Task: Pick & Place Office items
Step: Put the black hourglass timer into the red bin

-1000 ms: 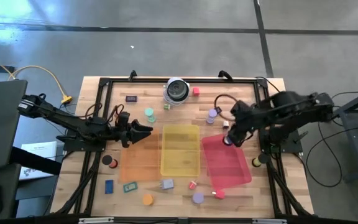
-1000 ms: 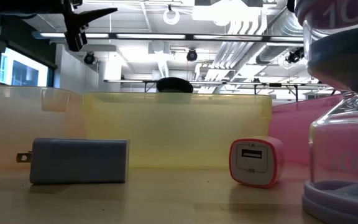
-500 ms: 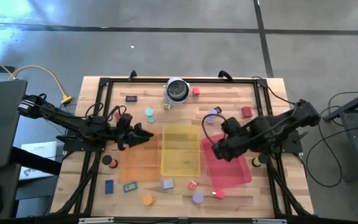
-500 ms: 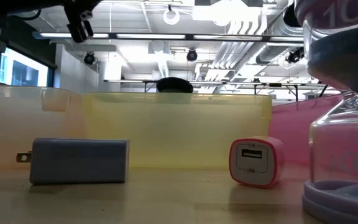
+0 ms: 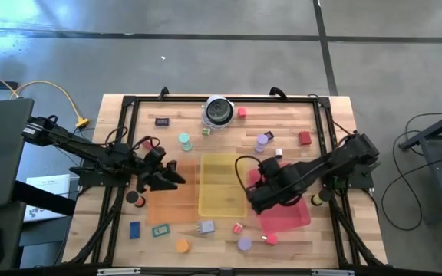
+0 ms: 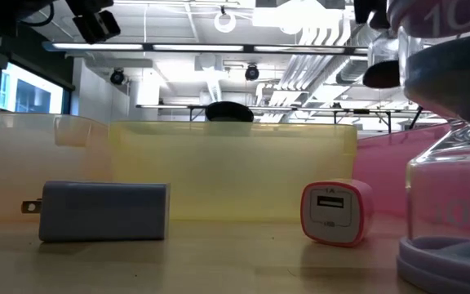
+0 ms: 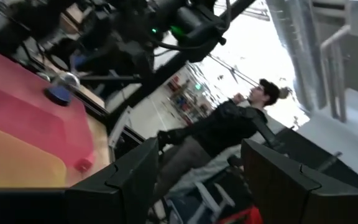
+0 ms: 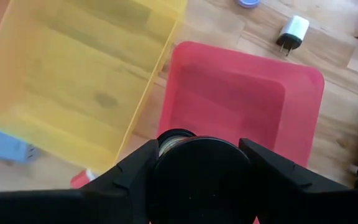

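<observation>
The right gripper (image 5: 258, 193) hangs over the red tray's (image 5: 291, 208) edge nearest the yellow tray (image 5: 222, 185), its jaws clenched on a black-ended sand timer (image 8: 199, 163). The left gripper (image 5: 171, 177) waits above the orange tray (image 5: 173, 205), at nine o'clock from the yellow one, its fingers apparently parted, though the view is poor. Other office items, like the purple-ended sand timer at six o'clock, lie scattered around the trays.
</observation>
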{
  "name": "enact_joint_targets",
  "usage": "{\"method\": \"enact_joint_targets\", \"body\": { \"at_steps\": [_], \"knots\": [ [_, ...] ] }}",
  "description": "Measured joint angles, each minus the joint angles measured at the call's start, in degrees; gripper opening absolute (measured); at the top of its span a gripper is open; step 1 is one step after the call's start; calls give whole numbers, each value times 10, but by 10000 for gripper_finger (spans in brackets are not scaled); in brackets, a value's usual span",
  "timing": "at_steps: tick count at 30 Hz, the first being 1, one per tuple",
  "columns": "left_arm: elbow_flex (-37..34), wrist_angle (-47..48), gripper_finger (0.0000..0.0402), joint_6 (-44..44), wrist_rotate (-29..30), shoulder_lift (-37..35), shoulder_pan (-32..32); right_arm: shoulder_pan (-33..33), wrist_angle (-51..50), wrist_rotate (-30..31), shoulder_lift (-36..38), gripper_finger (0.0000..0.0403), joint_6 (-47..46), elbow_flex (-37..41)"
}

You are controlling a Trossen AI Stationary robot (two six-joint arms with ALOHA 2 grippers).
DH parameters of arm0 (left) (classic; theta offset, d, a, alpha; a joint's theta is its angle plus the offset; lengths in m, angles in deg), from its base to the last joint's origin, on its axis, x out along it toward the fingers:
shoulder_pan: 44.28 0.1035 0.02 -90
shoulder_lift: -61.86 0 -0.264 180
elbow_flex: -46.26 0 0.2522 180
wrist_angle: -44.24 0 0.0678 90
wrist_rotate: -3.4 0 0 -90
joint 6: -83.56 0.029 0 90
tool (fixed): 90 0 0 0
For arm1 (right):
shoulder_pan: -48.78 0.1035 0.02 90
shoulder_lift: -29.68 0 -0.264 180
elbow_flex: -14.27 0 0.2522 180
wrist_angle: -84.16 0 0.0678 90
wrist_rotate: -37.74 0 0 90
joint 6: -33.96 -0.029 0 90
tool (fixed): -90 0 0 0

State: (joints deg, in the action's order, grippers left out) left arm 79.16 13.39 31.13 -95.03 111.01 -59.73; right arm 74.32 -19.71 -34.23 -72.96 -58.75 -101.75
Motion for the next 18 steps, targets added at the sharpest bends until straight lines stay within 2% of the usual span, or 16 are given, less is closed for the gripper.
{"method": "enact_joint_targets", "body": {
  "at_steps": [7, 12, 18],
  "knots": [
    [0, 0, 224, -20, -33, 0, -3, 5, 1, -1, -7, 198, -35, 43],
    [0, 0, 224, -21, -35, 0, -14, 12, 1, -6, -7, 195, -63, 80],
    [0, 0, 224, -21, -35, 0, -28, 11, 3, -4, -7, 207, -79, 86]
  ]
}}
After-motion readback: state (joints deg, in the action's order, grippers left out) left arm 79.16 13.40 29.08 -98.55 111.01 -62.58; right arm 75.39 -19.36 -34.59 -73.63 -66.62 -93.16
